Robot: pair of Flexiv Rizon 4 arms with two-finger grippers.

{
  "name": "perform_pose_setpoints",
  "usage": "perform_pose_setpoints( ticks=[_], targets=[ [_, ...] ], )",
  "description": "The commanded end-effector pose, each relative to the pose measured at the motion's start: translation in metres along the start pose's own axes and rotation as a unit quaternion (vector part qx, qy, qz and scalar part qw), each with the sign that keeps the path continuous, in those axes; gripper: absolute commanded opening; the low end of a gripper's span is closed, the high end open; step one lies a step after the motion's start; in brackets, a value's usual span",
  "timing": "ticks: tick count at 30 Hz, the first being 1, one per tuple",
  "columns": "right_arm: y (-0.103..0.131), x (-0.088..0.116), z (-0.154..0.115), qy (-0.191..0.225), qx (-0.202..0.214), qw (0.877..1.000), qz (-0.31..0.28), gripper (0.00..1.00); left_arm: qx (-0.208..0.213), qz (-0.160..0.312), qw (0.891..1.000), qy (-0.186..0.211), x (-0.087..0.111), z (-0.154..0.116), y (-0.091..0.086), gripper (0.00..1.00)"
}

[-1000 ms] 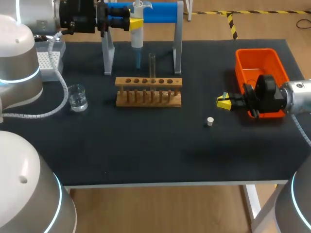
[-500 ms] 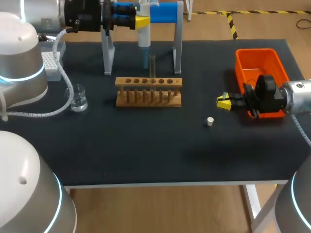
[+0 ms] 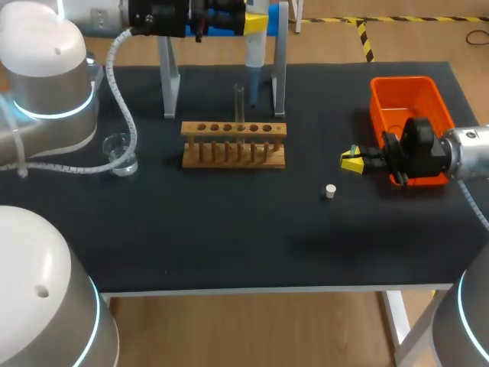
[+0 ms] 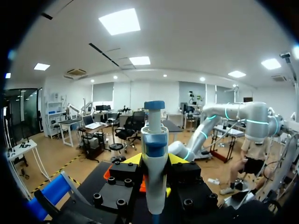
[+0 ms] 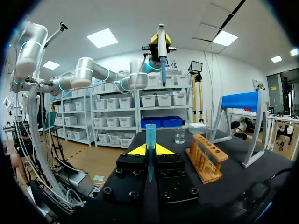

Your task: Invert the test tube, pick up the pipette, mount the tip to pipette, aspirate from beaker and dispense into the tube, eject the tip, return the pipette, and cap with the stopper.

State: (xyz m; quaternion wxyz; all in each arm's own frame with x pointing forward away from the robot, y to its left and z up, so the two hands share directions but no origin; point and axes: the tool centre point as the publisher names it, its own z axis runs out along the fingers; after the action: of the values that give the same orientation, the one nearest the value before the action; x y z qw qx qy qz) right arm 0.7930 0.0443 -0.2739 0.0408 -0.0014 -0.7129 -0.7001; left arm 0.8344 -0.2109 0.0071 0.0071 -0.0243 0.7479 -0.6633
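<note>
My left gripper is shut on the white pipette and holds it upright above the table's back, just right of the test tube that stands in the wooden rack. In the left wrist view the pipette sits between the yellow fingers. Off to the right, my right gripper is shut on a blue pipette tip, which stands upright between its fingers. The beaker of clear liquid is left of the rack. A small white stopper lies in front of my right gripper.
The pipette stand, with grey legs and a blue bar, stands behind the rack, close to the held pipette. An orange bin sits at the right, behind my right arm. My left arm's cable hangs over the beaker's side.
My left arm has carried the pipette to the right along the back, from left of the test tube to just right of it. The right arm has not moved.
</note>
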Motion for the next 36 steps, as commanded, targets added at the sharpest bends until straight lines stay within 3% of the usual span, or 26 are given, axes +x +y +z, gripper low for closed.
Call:
perform_pose_setpoints(
  ticks=[1, 36],
  targets=[
    [0.0, 0.0, -0.001, 0.0, 0.001, 1.0, 0.0, 0.0, 0.003, 0.0, 1.0, -0.004, 0.003, 0.003, -0.001, 0.0],
    [0.0, 0.0, -0.001, 0.0, 0.001, 1.0, 0.0, 0.0, -0.009, 0.028, 1.0, 0.006, 0.004, 0.016, -0.002, 0.0]
  ],
)
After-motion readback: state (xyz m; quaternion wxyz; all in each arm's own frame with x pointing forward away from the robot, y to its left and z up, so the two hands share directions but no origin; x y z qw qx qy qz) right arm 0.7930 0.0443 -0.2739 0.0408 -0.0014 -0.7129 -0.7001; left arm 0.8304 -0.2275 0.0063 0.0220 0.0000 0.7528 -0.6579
